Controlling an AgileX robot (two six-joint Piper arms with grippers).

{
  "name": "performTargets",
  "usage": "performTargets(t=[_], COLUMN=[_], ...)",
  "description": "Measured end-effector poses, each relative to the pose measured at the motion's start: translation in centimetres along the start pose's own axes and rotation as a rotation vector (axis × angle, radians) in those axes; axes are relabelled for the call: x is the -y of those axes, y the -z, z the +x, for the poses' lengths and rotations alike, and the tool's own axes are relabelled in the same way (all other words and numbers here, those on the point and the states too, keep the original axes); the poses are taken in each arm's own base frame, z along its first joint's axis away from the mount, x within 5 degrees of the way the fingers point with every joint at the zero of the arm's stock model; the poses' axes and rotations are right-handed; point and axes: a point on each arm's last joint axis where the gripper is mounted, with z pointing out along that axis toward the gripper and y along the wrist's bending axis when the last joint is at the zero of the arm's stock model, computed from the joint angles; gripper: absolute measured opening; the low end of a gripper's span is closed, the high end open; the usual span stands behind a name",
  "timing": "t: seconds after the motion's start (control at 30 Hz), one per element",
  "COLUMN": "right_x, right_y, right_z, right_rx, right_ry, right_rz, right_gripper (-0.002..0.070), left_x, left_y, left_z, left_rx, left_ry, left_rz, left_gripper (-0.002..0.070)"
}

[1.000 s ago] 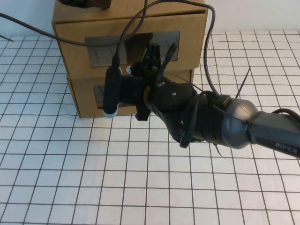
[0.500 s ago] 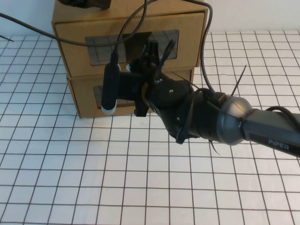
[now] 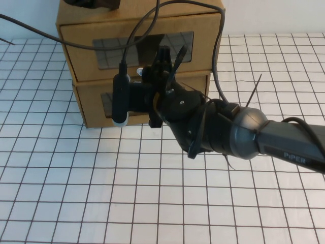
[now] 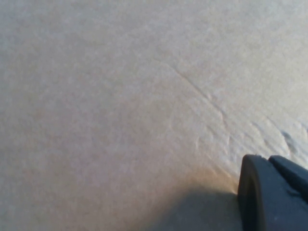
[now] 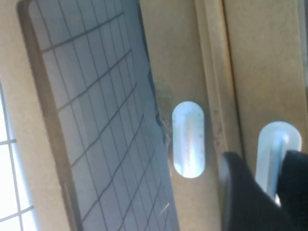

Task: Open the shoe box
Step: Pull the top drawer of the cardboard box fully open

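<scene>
Two brown cardboard shoe boxes stand stacked at the table's back, the upper box [image 3: 147,30] on the lower box [image 3: 91,109], each with a dark window in its front. My right gripper [image 3: 170,58] reaches up against their fronts. In the right wrist view the right gripper [image 5: 269,192] is open, its dark fingers [image 5: 240,192] slightly apart over a pale oval slot [image 5: 275,144]. A second slot [image 5: 188,138] lies across a seam, beside a window [image 5: 96,120]. My left gripper [image 3: 91,4] rests on top of the upper box; in the left wrist view the left gripper [image 4: 272,192] touches bare cardboard [image 4: 120,96].
The boxes stand on a white tablecloth with a black grid [image 3: 101,193]. Black cables [image 3: 76,43] loop over the upper box front. The right arm [image 3: 244,137] stretches in from the right edge, with its black wrist camera [image 3: 120,99] hanging before the lower box.
The right arm has eased a little to the left and closer to the box fronts. The left gripper and the boxes stay about where they were.
</scene>
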Motion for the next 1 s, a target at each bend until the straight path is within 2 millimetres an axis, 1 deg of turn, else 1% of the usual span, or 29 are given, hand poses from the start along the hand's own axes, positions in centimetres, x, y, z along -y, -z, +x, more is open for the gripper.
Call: performTargets(t=[0.1,0.27,0.3,0.57,0.7,0.8,0.9,1.0], right_x=[0.0,0.2,0.2,0.0,-0.2,-0.3,-0.6,-1.3], right_y=[0.0,0.0,0.0,0.1,1.1,2.3,3.8,5.6], right_z=[0.0,0.3,0.3,0.4,0.3,0.3,0.3,0.2], right_rx=[-0.005,-0.029,-0.030,-0.047,-0.046,-0.038,-0.028,-0.022], right_ry=[0.000,0.004,0.005,0.028,0.045,0.053,0.055,0.040], right_rz=[0.004,0.021,0.023,0.028,0.019,0.007,-0.009,-0.038], right_gripper=[0.0146,0.0034,0.0022,0.0013,0.0011,0.0010,0.0009,0.0008], left_x=[0.0,0.0,0.0,0.2,0.2,0.2,0.2,0.2], left_y=[0.0,0.0,0.0,0.0,0.0,0.0,0.0,0.0], left_z=[0.0,0.0,0.0,-0.1,-0.1,-0.1,-0.1,-0.1], left_rx=[0.000,0.002,0.003,0.009,0.007,0.008,0.007,0.007], left_ry=[-0.001,0.000,0.001,0.011,0.013,0.018,0.019,0.019], left_rz=[0.000,0.003,0.005,0.017,0.023,0.024,0.027,0.027], left_gripper=[-0.0002,-0.0002,-0.0002,-0.0002,-0.0002,-0.0002,-0.0002,-0.0002])
